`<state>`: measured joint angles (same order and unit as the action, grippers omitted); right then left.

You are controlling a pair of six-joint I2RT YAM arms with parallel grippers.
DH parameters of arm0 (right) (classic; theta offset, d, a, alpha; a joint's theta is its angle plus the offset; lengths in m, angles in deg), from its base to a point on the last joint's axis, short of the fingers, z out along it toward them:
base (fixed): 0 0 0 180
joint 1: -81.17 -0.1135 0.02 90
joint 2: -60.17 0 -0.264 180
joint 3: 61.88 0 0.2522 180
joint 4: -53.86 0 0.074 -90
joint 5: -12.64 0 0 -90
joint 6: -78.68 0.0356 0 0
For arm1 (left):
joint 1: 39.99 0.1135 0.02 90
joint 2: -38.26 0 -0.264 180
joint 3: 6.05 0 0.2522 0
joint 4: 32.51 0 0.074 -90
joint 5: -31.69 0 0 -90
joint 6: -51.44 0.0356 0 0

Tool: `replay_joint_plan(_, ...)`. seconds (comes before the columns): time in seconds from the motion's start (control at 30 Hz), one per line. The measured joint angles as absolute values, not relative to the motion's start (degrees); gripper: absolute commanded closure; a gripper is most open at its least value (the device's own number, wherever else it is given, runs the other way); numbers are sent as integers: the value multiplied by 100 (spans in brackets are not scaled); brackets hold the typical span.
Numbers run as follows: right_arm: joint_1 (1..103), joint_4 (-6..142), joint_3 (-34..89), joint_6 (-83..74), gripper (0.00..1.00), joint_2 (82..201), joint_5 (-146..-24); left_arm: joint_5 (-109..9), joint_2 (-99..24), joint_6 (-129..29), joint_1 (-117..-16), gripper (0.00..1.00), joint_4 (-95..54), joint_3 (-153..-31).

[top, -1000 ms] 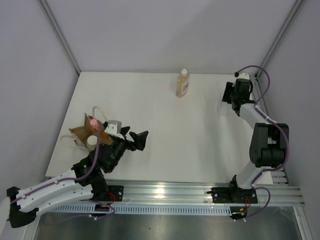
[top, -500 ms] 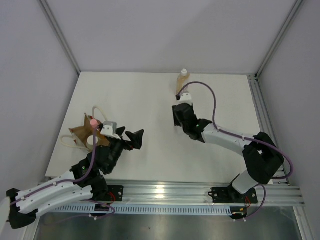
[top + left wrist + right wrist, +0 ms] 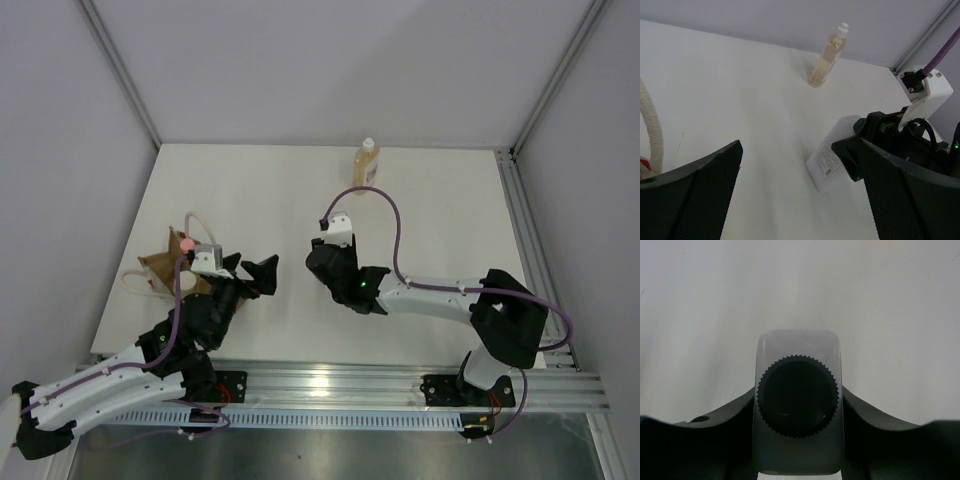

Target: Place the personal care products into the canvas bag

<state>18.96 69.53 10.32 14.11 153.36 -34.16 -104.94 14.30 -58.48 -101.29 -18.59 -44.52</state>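
Note:
The canvas bag (image 3: pixel 158 267) stands at the table's left, its cream handle also in the left wrist view (image 3: pixel 651 125). A pink cap (image 3: pixel 185 241) sticks out of it; the olive-green bottle is hidden. The amber bottle (image 3: pixel 366 167) stands upright at the back middle, also in the left wrist view (image 3: pixel 829 55). My right gripper (image 3: pixel 322 268) is shut on the white bottle (image 3: pixel 797 450), dark cap (image 3: pixel 797 396) facing its camera. The left wrist view shows the bottle (image 3: pixel 832 159) held tilted low over the table. My left gripper (image 3: pixel 255 272) is open and empty, right of the bag.
Grey walls and metal posts (image 3: pixel 120 70) enclose the white table (image 3: pixel 450 210). An aluminium rail (image 3: pixel 330 385) runs along the near edge. A purple cable (image 3: pixel 395 225) loops above the right arm.
My right arm has swung from the back right corner across to the middle of the table with the white bottle, towards the bag. My left gripper has drawn back slightly to the left.

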Motion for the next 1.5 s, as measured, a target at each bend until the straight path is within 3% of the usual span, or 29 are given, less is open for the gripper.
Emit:
replay_joint_plan(0.03, 1883, 6971, 1058, 1462, 38, 15362, -3361, -10498, 1430, -5853, -10129, 1, -1859, -4452)
replay_joint_plan(0.13, 1865, 7183, 1137, 1630, 22, 15454, -3326, -10529, 1427, -5855, -10129, 1, -1857, -4452)
replay_joint_plan(0.3, 1872, 7784, 1362, 1652, 12, 15541, -3374, -10592, 1371, -5855, -10129, 1, -1765, -4455)
replay_joint_plan(0.53, 2241, 8333, 2157, 1311, 12, 15043, -4111, -10452, 1113, -5846, -10133, 1, -1616, -4496)
replay_joint_plan(0.87, 4372, 8571, 1989, 1000, 13, 12836, -6043, -10081, -741, -6513, -10144, 6, -921, -6000)
replay_joint_plan(1.13, 4171, 8400, 192, 1177, 13, 11262, -7092, -9855, -2299, -7009, -10168, 6, -799, -6675)
replay_joint_plan(1.5, 4095, 8024, 53, 1210, 12, 10916, -7538, -9692, -3879, -7009, -10225, 9, -672, -7707)
